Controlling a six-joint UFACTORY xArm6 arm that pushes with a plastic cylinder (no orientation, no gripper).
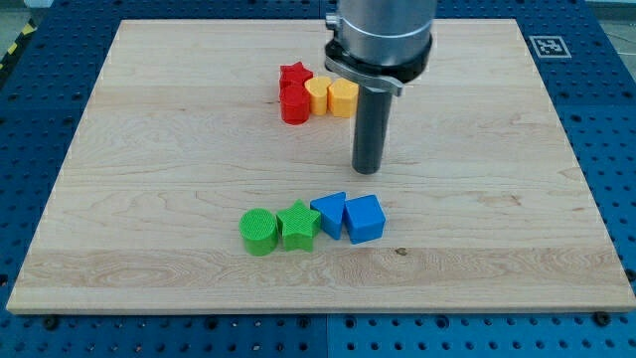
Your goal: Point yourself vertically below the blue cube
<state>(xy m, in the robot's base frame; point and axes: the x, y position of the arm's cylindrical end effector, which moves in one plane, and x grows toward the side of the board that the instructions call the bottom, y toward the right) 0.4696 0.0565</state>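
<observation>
The blue cube point(365, 219) sits on the wooden board point(149, 149) toward the view's bottom, at the right end of a row. Touching its left side is a blue triangular block point(329, 212), then a green star point(297, 226) and a green cylinder point(258, 232). My tip point(368, 169) stands on the board just above the blue cube in the view, a short gap apart from it. The rod hangs from the arm's grey body point(383, 35) at the view's top.
A cluster stands near the view's top centre: a red star point(293, 75), a red block point(294, 103) below it, a yellow block point(318, 95) and a yellow hexagonal block point(343, 97). A blue perforated table point(606, 119) surrounds the board, with a marker tag point(548, 46) at top right.
</observation>
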